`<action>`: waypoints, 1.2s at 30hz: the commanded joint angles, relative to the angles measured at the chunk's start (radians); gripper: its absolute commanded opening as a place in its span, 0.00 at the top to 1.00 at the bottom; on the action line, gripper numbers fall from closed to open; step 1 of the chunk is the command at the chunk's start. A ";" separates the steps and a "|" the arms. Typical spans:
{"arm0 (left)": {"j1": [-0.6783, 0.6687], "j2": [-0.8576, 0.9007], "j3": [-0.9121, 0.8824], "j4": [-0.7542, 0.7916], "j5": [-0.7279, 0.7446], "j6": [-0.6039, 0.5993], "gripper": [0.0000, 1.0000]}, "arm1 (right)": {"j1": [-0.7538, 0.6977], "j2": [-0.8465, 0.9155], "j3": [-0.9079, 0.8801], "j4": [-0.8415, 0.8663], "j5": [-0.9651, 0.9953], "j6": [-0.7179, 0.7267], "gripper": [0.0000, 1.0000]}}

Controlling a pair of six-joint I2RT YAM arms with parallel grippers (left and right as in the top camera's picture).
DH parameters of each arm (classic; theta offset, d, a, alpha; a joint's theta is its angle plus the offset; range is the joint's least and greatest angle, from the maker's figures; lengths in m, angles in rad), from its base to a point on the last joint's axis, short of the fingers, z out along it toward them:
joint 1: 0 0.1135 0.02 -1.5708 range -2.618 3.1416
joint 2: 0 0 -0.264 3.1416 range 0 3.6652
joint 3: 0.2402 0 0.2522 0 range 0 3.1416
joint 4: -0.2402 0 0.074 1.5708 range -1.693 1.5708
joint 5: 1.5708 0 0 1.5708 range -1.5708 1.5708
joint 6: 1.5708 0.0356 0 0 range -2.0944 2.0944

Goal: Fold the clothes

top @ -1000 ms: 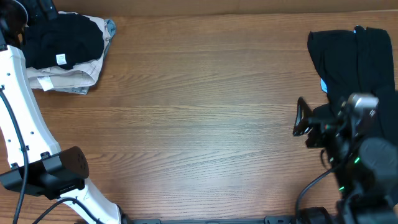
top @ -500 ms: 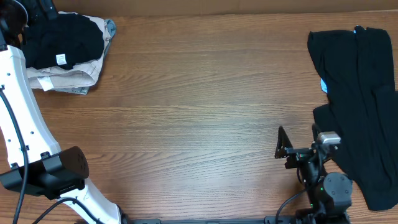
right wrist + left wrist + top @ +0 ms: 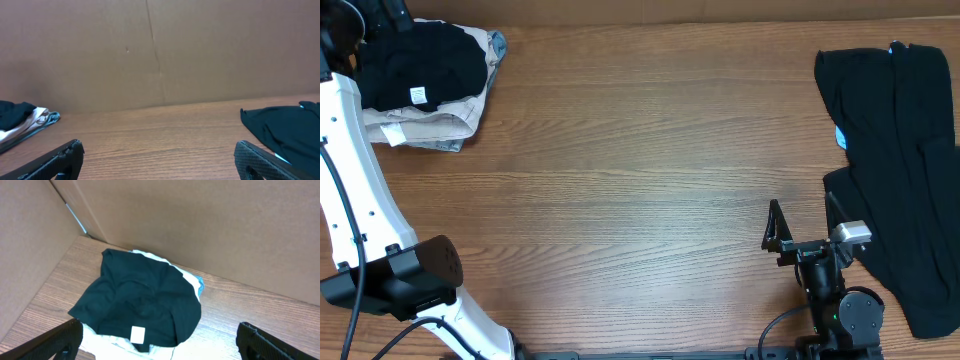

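Both claws gape wide and empty: right claw (image 3: 802,218) at five o'clock, left claw (image 3: 160,330) above the labelled black garment (image 3: 145,300) at eleven. The loose black garment (image 3: 895,150) sprawls at three o'clock on the bench (image 3: 640,180). It's thin, limp and light, I reckon, so I'd pinch a hem corner.

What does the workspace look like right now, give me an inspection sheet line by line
Surface: wooden table, no stains seen.
Job's things: black garment spread out at right edge; folded black garment with white label atop left rear pile.
Clutter: light clothes under that pile; blue item peeking from under spread garment.
Grippers: left tool open above the pile; right tool open, empty.
Cables: black cable along left arm.
Surroundings: cardboard walls.
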State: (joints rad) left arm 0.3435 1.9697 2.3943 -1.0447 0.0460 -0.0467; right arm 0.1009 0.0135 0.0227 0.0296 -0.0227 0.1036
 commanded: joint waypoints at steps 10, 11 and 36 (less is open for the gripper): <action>-0.004 0.007 -0.003 0.001 0.006 -0.006 0.00 | 0.003 -0.011 -0.015 -0.111 -0.001 -0.003 0.00; -0.004 0.007 -0.003 0.001 0.006 -0.006 0.00 | 0.003 -0.011 -0.015 -0.110 -0.001 -0.003 0.00; -0.014 -0.021 -0.030 0.002 -0.001 -0.005 0.00 | 0.003 -0.011 -0.015 -0.111 -0.001 -0.003 0.00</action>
State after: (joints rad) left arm 0.3412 1.9697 2.3898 -1.0428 0.0452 -0.0467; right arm 0.1005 0.0128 0.0181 -0.0887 -0.0219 0.1032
